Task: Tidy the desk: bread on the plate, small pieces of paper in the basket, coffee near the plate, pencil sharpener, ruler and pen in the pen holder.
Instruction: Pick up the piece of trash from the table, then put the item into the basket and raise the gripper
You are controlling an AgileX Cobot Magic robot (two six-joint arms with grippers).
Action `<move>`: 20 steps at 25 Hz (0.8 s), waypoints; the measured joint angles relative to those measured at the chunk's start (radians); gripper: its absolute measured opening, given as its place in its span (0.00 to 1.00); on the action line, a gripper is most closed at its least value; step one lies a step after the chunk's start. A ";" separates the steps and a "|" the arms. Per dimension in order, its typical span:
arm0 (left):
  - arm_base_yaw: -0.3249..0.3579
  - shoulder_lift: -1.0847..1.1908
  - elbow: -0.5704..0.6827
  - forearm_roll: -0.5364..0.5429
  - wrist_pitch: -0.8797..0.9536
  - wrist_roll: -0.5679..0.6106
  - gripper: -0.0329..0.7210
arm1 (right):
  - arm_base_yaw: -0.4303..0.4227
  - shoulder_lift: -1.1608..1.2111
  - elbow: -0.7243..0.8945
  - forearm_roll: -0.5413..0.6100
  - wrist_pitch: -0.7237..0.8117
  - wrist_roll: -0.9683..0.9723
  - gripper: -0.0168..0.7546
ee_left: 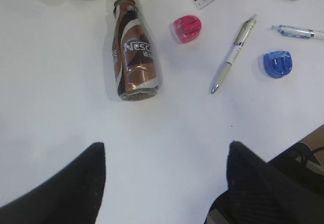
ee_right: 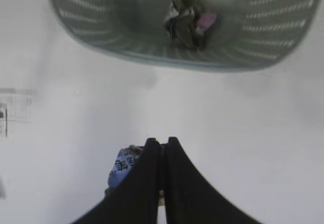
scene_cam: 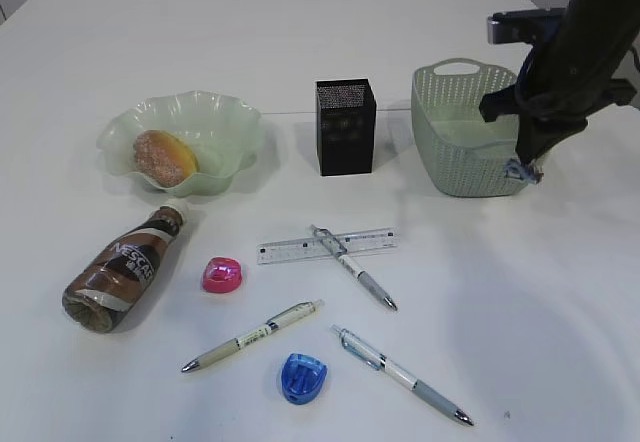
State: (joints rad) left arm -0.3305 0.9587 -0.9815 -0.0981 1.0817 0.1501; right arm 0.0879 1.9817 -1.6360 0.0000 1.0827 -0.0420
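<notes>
Blue pencil sharpener (scene_cam: 303,377) lies nearest us; right gripper (scene_cam: 523,170) clenches a paper scrap (ee_right: 121,164) beside the basket (scene_cam: 450,152), we judge for dropping in; left gripper (ee_left: 164,173) gapes empty.

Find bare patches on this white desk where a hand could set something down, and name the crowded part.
Free: the far strip behind the wavy green plate and black mesh pen holder; the near-right corner below the green perforated basket. Crowded: the front centre, among clear ruler, pens and sharpeners.
</notes>
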 joint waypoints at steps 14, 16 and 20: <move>0.000 0.000 0.000 0.000 0.000 0.000 0.74 | 0.000 -0.002 -0.102 -0.055 -0.232 0.000 0.04; 0.000 0.000 0.000 0.000 0.000 0.000 0.74 | 0.000 0.013 -0.102 -0.062 -0.289 0.000 0.04; 0.000 0.002 0.000 0.000 0.000 0.000 0.74 | 0.000 0.053 -0.102 -0.062 -0.353 0.000 0.04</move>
State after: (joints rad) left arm -0.3305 0.9609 -0.9815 -0.0981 1.0817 0.1501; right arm 0.0879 2.0350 -1.7383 -0.0622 0.7298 -0.0420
